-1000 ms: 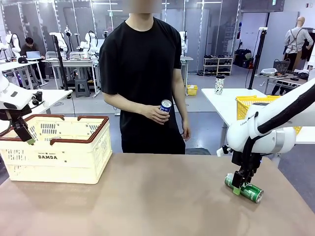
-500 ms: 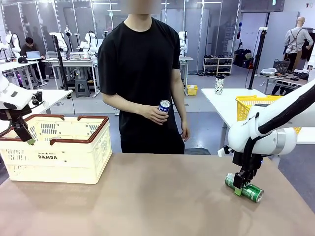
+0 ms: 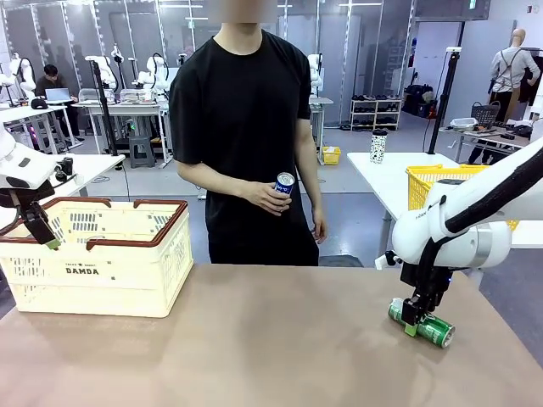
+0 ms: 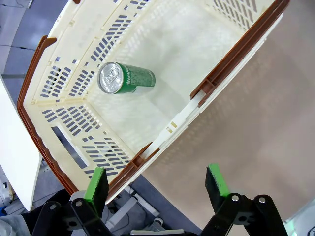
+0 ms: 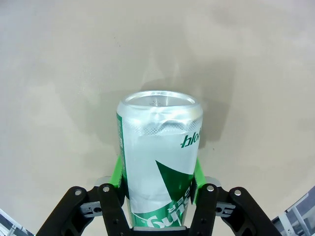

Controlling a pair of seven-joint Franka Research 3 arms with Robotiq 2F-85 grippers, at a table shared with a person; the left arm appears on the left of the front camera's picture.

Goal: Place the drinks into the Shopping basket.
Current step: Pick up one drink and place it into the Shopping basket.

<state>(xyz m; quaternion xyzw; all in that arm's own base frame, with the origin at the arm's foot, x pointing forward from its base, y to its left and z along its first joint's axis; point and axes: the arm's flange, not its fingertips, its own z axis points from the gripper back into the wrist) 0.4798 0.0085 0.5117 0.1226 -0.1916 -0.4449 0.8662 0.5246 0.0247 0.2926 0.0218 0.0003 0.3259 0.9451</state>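
Front view: right fingers clench a green can lying sideways at the counter's right. Left wrist view: left fingers, released, hang over the Shopping basket, where a second green can lies.

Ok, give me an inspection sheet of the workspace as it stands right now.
surface: brown table, plain top
job's things: Shopping basket at left; first green can inside it; second green can lying on the table at right; blue can in the person's hand
clutter: nothing seen
grippers: left gripper open above the basket's rim; right gripper shut on the second green can
cables: along the robot's arms; a thin black one hanging to the floor behind the basket
surroundings: yellow basket and speckled cup on a far table
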